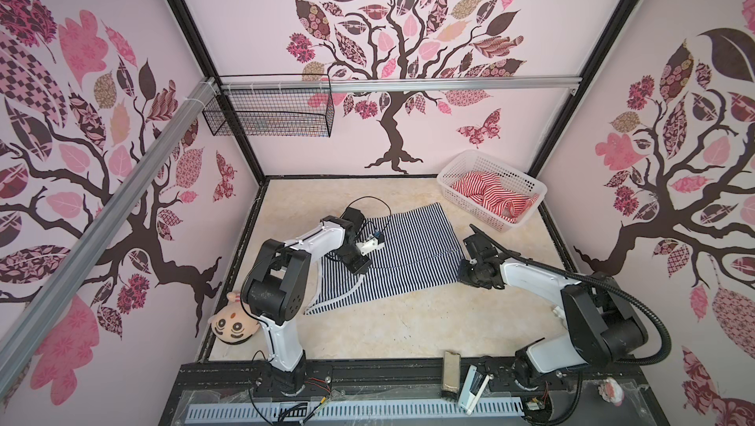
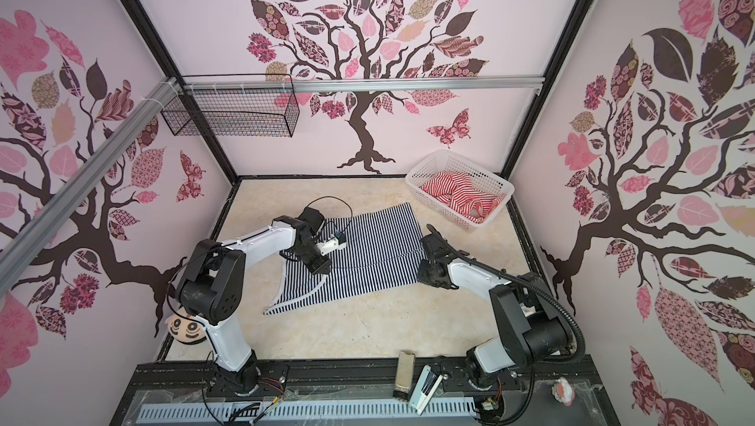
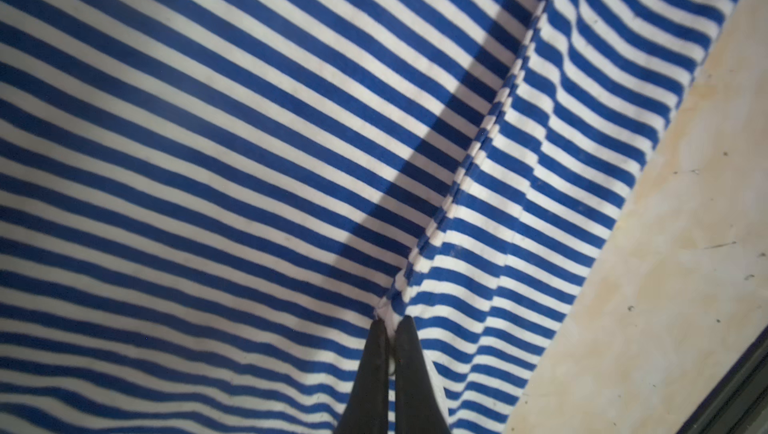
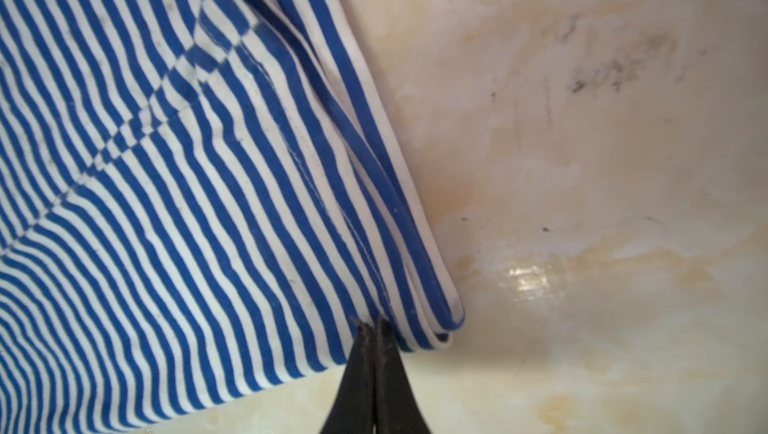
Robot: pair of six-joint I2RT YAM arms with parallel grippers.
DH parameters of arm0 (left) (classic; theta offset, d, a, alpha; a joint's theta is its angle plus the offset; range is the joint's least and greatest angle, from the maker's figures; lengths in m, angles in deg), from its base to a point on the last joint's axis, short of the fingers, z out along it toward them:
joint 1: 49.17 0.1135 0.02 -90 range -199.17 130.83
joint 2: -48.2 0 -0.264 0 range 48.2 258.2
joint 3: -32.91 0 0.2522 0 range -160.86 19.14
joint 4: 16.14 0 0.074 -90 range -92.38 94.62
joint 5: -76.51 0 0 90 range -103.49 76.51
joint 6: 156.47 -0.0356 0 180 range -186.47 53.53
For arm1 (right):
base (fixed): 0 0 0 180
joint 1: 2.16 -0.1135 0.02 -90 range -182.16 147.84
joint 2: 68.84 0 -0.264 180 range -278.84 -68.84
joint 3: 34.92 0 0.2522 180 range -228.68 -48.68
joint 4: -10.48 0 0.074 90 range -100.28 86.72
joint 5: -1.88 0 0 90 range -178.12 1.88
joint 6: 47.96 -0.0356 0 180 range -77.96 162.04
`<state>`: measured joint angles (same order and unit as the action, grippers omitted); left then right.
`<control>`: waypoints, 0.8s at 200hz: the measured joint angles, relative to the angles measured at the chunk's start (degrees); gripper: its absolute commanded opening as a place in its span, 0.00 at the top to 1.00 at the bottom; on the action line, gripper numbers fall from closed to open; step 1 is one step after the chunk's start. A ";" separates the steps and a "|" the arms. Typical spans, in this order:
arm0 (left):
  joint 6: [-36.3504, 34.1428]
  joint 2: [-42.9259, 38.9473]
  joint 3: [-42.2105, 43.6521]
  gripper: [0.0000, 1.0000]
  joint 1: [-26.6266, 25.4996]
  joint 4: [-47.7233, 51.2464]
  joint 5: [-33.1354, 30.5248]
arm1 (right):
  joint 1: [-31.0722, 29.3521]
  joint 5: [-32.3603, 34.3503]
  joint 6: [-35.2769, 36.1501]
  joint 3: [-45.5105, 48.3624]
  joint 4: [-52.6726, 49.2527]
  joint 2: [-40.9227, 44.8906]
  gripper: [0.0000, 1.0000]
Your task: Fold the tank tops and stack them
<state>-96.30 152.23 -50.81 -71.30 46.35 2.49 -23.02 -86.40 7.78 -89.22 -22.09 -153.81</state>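
The navy-and-white striped tank top (image 1: 408, 248) (image 2: 376, 248) lies spread across the middle of the table in both top views, straps towards the front left. My left gripper (image 1: 359, 269) (image 2: 319, 268) rests on its left part. In the left wrist view that gripper (image 3: 390, 321) is shut on a raised fold of the striped cloth (image 3: 208, 161). My right gripper (image 1: 461, 269) (image 2: 421, 273) sits at the top's right edge. It is shut (image 4: 374, 323) on the doubled hem corner of the cloth (image 4: 166, 203). The red-and-white striped tank top (image 1: 490, 195) (image 2: 457, 193) lies crumpled in the white basket.
The white perforated basket (image 1: 470, 205) (image 2: 441, 207) stands at the back right corner. A plush doll (image 1: 235, 322) lies at the front left by the left arm's base. A black wire basket (image 1: 269, 113) hangs on the back wall. Small items (image 1: 451, 375) lie on the front rail.
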 measured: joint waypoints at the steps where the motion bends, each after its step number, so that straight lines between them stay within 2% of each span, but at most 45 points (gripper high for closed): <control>1: 0.00 -0.15 0.00 1.00 0.00 0.07 0.00 | 0.00 0.00 0.00 0.00 0.02 0.00 0.95; 29: 0.00 -2.54 0.00 1.00 0.00 0.59 0.13 | 0.00 0.00 -0.24 0.00 0.28 -0.15 0.95; 84: 1.11 -1.20 0.00 0.99 -0.04 -0.37 -2.91 | 0.00 -0.07 -0.35 0.33 1.11 -0.20 0.95; 95: 1.46 -0.72 0.00 0.89 -0.04 -0.79 -3.58 | 0.00 -0.07 -0.37 0.35 1.18 -0.17 0.95; 105: 1.66 -0.35 0.00 0.74 -0.09 -1.18 -4.15 | 0.00 -0.11 -0.39 0.35 1.25 -0.17 0.95; 117: 2.62 0.09 0.00 0.66 -0.17 -1.57 -5.35 | 0.00 -0.28 -0.44 0.35 1.27 -0.17 0.92; 138: 3.39 0.20 0.02 0.58 -0.28 -2.49 -8.11 | 0.00 -1.36 -0.42 0.52 1.27 0.33 0.84; 160: 5.11 -1.66 2.16 0.55 -0.39 -5.07 -12.09 | 0.00 -3.37 -0.42 1.20 1.16 3.26 0.77</control>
<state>-91.18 150.57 -48.65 -71.70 41.28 -9.59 -23.02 -89.77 7.36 -88.02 -20.93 -150.55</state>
